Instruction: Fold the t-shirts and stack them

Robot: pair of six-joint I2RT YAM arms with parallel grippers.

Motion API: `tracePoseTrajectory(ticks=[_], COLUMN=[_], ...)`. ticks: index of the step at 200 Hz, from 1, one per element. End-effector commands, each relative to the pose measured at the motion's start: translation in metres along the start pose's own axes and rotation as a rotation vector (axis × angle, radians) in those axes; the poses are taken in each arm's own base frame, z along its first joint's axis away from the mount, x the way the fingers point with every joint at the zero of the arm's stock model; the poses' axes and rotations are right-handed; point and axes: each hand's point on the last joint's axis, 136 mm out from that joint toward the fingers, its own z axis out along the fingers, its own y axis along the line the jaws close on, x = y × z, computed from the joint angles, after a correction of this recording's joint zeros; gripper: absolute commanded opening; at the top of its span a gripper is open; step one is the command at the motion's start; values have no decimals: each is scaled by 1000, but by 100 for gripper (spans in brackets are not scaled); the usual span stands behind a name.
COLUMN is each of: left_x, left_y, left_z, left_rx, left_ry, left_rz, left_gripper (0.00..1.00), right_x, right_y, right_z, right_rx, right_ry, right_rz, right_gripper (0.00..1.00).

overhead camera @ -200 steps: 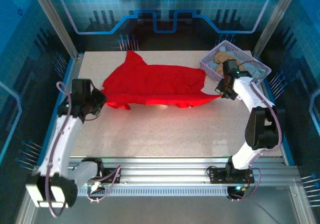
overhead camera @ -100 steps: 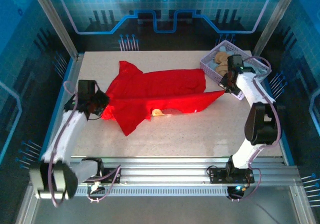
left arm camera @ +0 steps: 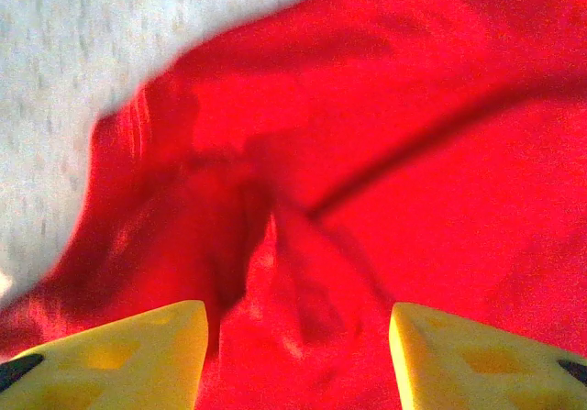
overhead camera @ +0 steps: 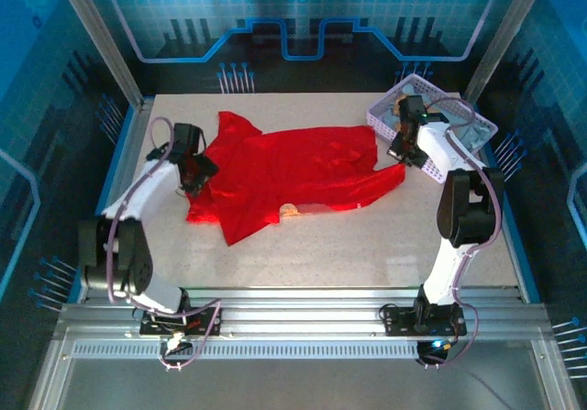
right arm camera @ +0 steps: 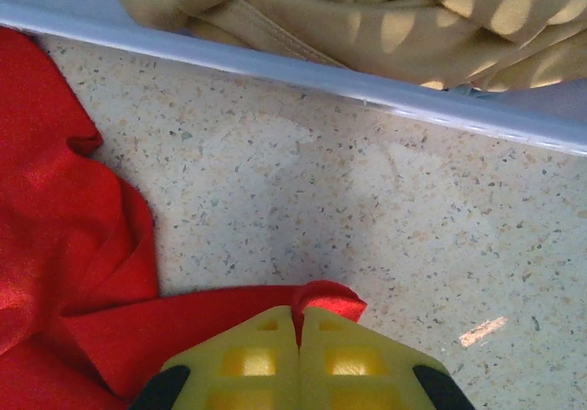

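Red t-shirt (overhead camera: 293, 167) lies rumpled across the middle of the table (overhead camera: 321, 254), long axis left to right. One flap points near-left, a sleeve points far-left. Small tan patch (overhead camera: 290, 209) peeks out at its near edge; can't tell what it is.

Left gripper (overhead camera: 195, 176) hovers above the shirt's left edge. Left wrist view: yellow fingers (left arm camera: 119, 355) spread wide, with red folds between and beyond them and speckled tabletop at far left.

Right gripper (overhead camera: 400, 158) is at the shirt's right corner. Right wrist view: jaws pressed together, pinching that corner, with a red tip poking out past the fingertips (right arm camera: 266, 346).

Beyond it is a strip of tabletop, then the lavender basket (overhead camera: 383, 116) at the far-right corner, just beside the shirt's far-right edge. Tan t-shirt (right arm camera: 367, 16) is bunched inside the basket wall.
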Motion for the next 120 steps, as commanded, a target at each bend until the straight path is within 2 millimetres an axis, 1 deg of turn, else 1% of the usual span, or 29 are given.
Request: tracePoseTrajectory(ticks=[1,6,17,33,52,74,120], left_x=[80,90,108,122,129,132,145], left_y=[62,66,69,65,61,52,46], left_z=[-1,1,7,17,29,39,52], left_rx=[-169,-161,-110,-52,-34,-12,-22], left_ry=[202,223,268,314,338,347,377], left_rz=[-27,-36,-64,-82,-74,-59,-44], left_gripper=[56,56,59,64,68,69,62], right_x=[9,11,15,21,28,33,39], right_y=[-3,-3,-2,-2,-2,-3,-9], right_z=[-10,-10,-13,-16,-20,-23,-25], right_rx=[0,-5,-17,-26,-44,-50,-41], right_ry=[12,15,17,25,29,32,35], right_rz=[3,3,-2,-5,-3,-9,-16], right_gripper=[0,0,0,0,0,0,0])
